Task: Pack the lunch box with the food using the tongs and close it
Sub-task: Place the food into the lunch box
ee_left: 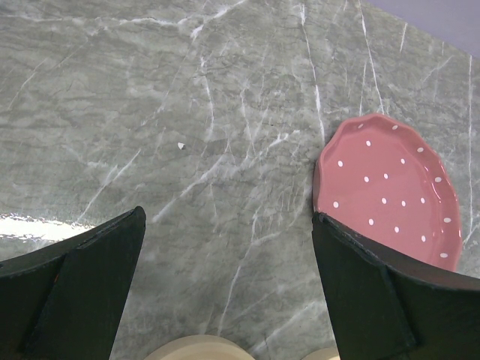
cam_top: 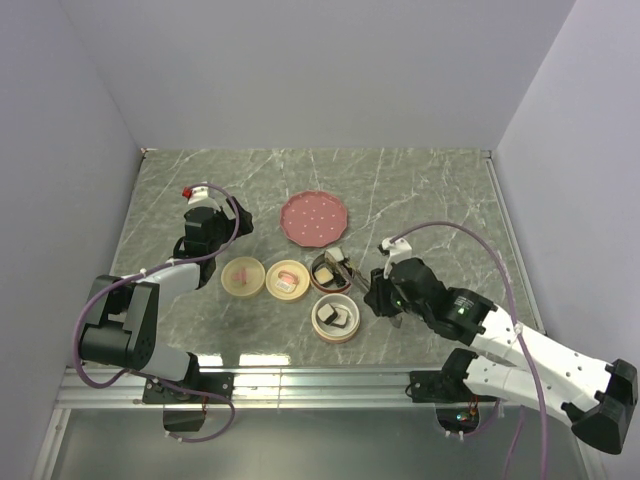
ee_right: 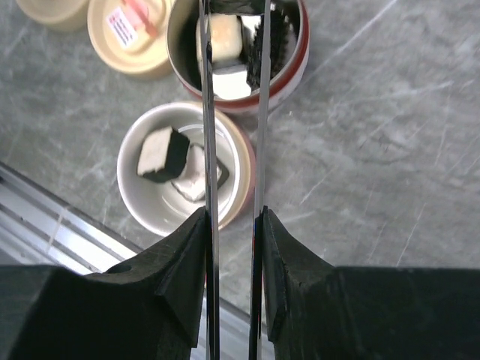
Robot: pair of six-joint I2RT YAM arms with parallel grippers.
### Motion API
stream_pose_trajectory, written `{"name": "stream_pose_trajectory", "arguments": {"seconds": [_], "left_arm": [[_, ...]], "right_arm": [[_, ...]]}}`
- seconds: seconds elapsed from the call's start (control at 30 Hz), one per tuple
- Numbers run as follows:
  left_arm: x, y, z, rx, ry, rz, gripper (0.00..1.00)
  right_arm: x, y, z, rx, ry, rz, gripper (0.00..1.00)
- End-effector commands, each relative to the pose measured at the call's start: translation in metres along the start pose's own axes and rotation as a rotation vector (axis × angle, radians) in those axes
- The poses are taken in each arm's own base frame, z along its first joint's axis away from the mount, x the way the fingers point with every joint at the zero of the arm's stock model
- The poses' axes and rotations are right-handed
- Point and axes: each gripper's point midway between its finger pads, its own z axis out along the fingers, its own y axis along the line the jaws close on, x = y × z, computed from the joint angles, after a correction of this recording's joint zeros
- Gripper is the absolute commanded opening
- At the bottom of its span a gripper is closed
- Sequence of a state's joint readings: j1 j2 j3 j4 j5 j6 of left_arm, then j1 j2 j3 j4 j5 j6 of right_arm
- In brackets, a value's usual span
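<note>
Grey marble surface (cam_top: 420, 200), plain white walls on three sides.

Far left: left end effector (ee_left: 225, 221) hangs over bare marble, fingers wide apart, holding nothing. Looks parked clear of the work, probably waiting for lid duty.

Just right of it: two cream lids (cam_top: 243, 276) side by side, knobs up, off the containers. Set aside so the tubs stay open for loading. The pink plate (cam_top: 314, 218) sits behind them and has nothing on it.

Centre: two round tubs touching, and all the food is in them except one piece still in the tongs.
- The white tub (ee_right: 135, 202), nearer the arm bases, has a black-and-white block (ee_right: 161, 154) and a second piece beside it.
- The red-rimmed tub (ee_right: 298, 52) behind it has a beige block (ee_right: 225, 37) and a dark piece on its right.

So that's four pieces in, two per tub.

Right: right end effector (ee_right: 232, 217) is clamped on the tongs (ee_right: 208, 135), pinching both arms partway so they run nearly parallel. It grips far back on them, which gives reach into the tubs without the fingers fouling the rims. The arms cross over the white tub and reach into the red-rimmed one, either side of the beige block. The tips run off the top of the wrist view, but the top view shows them holding a white-and-dark piece.

My read: loading is still going on. What's left is releasing, putting the tongs down and fitting the lids.
</note>
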State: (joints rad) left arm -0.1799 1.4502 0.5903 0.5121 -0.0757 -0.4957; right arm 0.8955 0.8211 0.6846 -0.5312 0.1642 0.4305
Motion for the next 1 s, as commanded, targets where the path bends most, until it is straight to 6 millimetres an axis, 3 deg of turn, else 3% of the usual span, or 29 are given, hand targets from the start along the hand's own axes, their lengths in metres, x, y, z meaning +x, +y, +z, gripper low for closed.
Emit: {"name": "stream_pose_trajectory", "arguments": {"seconds": [0.0, 0.23, 0.53, 0.7, 0.97], "left_arm": [[-0.021, -0.014, -0.002, 0.050, -0.065, -0.023, 1.00], [-0.021, -0.013, -0.002, 0.048, -0.062, -0.021, 0.99], [-0.022, -0.014, -0.001, 0.050, -0.065, -0.022, 1.00], [-0.022, -0.013, -0.001, 0.049, -0.064, -0.021, 1.00], [-0.022, -0.014, 0.000, 0.051, -0.064, -0.021, 0.99]], "right_arm": [[-0.001, 0.008, -0.002, -0.041, -0.032, 0.035, 0.00], [0.015, 0.011, 0.007, -0.064, 0.008, 0.033, 0.00], [0.011, 0.024, 0.020, -0.103, 0.022, 0.001, 0.00], [0.015, 0.021, 0.026, -0.075, 0.050, -0.012, 0.00], [0.010, 0.012, 0.022, -0.024, 0.039, -0.007, 0.24]]}}
